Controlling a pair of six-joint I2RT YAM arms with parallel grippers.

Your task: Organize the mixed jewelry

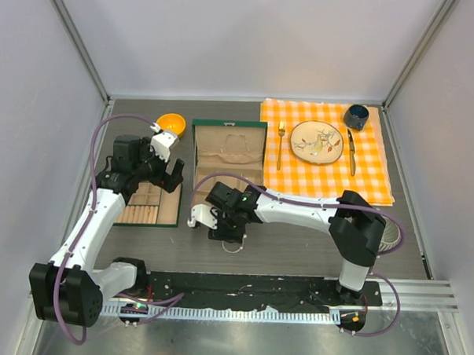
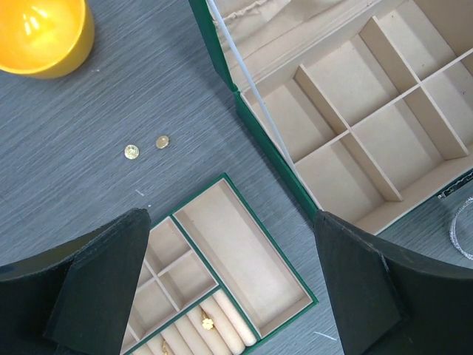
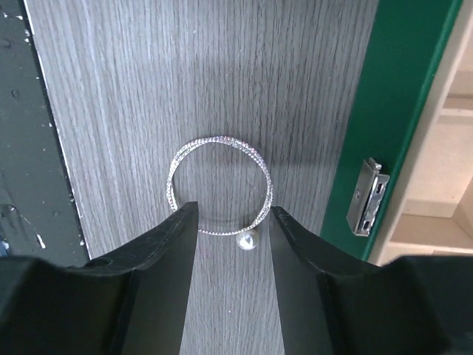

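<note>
right wrist shows the charm (image 3: 247,239) on the bangle (image 3: 222,140), inside the parted, empty right tool (image 3: 233,210).

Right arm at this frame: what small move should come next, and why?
Probably lower the right gripper slightly and close: its open fingers straddle the near rim of the silver bangle, which lies flat on the table, not yet gripped.

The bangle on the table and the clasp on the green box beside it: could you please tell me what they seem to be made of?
The bangle looks like silver-toned metal, twisted or beaded, since it glints in fine specks; whether it is solid silver or plated cannot be told. Its charm resembles a pearl-like bead, pale and glossy. The clasp appears to be polished metal, with bright reflections.
</note>
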